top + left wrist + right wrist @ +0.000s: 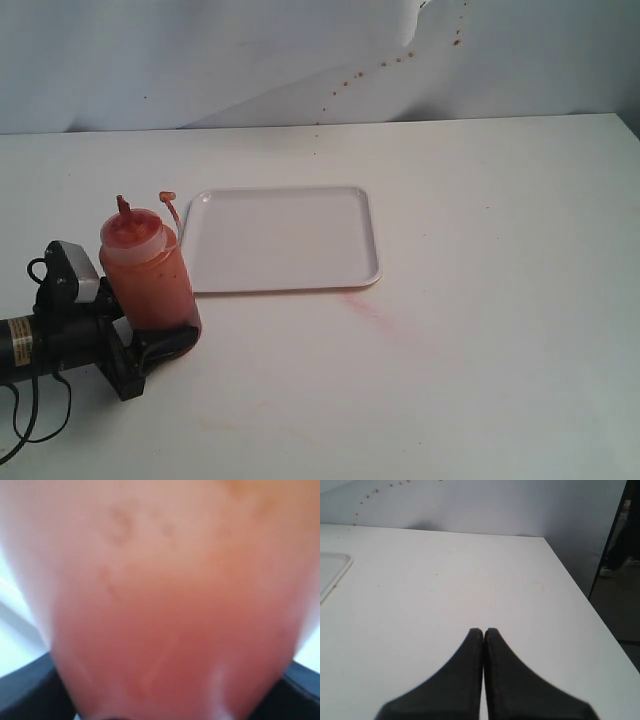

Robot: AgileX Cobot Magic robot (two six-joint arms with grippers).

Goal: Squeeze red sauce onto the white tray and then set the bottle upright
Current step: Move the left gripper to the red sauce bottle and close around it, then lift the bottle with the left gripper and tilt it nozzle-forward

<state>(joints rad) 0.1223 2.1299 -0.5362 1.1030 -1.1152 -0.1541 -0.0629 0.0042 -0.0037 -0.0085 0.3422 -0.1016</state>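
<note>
At the lower left of the exterior frame, the left gripper [158, 340] has its jaws clamped on the base of the bottle [147, 275]. The bottle is roughly upright, just beside the left edge of the white tray [285, 240] at centre frame. The right gripper [484, 634] hangs over the white surface [445, 595], jaws pressed together with nothing between them.

bottle [147, 275]: orange-red is seen through translucent plastic
white tray [285, 240]: plain white
smear [367, 306]: faint pink, just beside the tray
backdrop [250, 60]: pale, specked seemingly red-brown, behind the tray
</note>
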